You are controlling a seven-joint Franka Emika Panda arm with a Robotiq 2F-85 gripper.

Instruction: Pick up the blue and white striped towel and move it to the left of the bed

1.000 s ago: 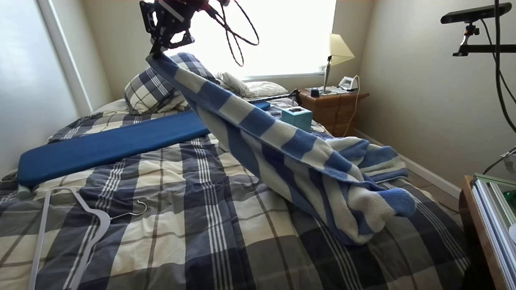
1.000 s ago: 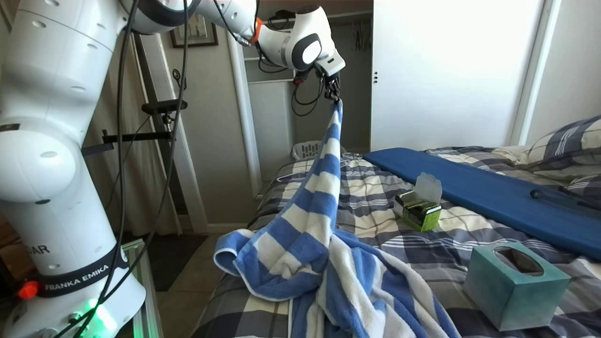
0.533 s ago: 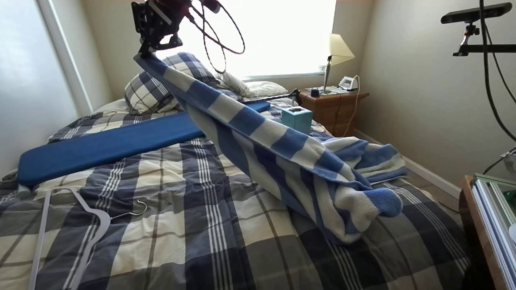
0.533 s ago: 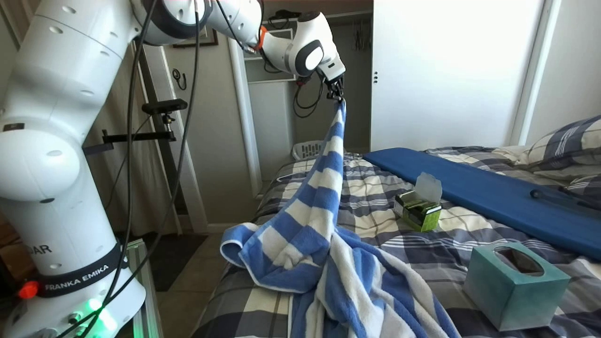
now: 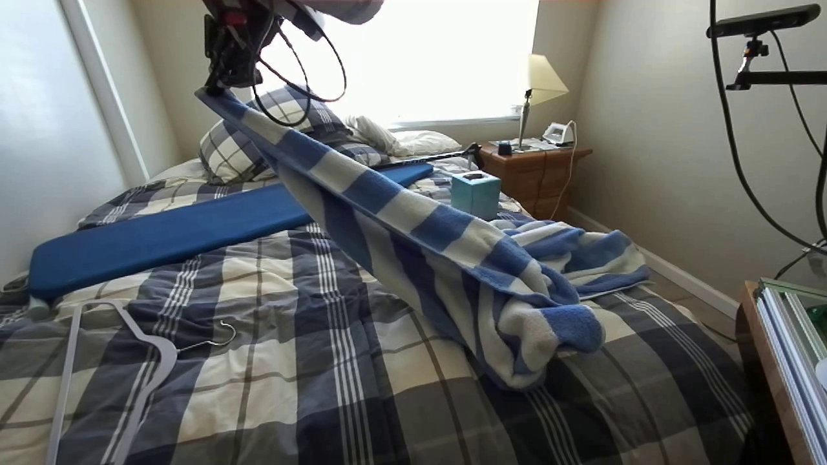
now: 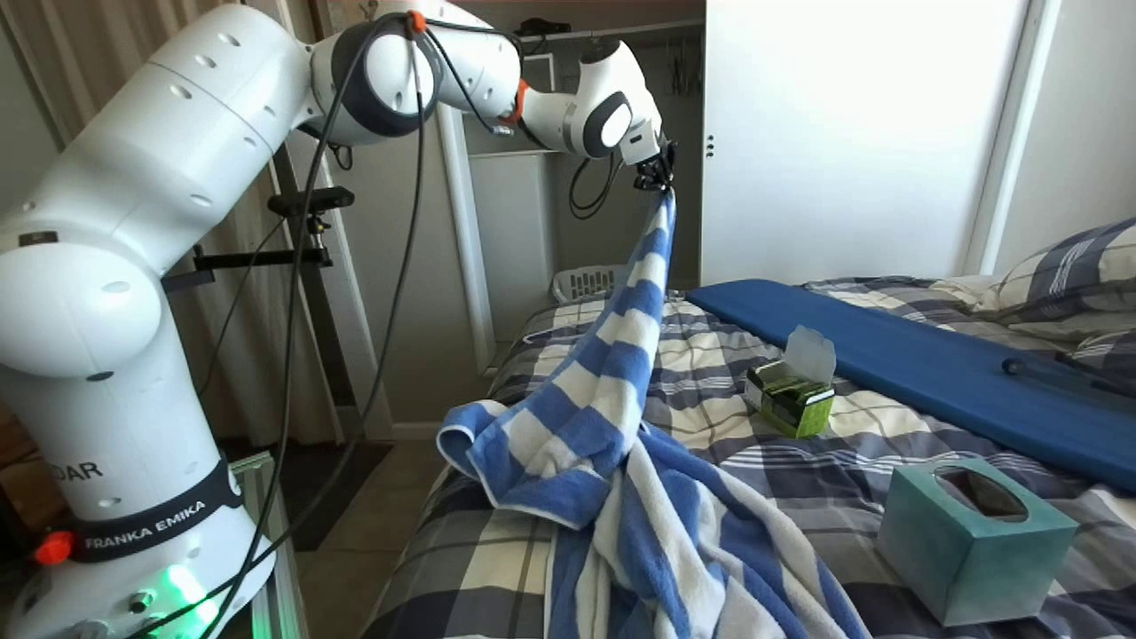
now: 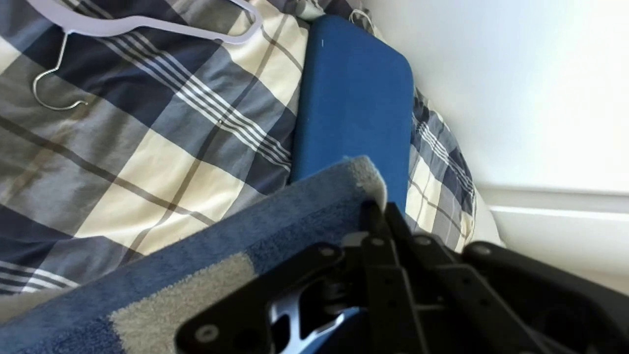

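Hand [image 7: 382, 209] farther out, striped towel [image 5: 413, 219] drawn along

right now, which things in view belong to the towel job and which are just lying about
Belongs to the job:
Striped towel, one end held up
Gripper, shut on that end
Bed, its left side being the goal

Not part of it:
Blue board, hanger, green box and tissue box, all on the bed
Lamp, on the nightstand

Tabletop is a plaid-covered bed [image 5: 278, 400]. Directly on it lie: pale hanger [image 5: 167, 358], blue ironing board [image 5: 174, 226], teal tissue box [image 6: 976, 537], opened green box [image 6: 806, 415], plaid pillow [image 5: 236, 145], lower folds of striped towel [image 6: 612, 408].
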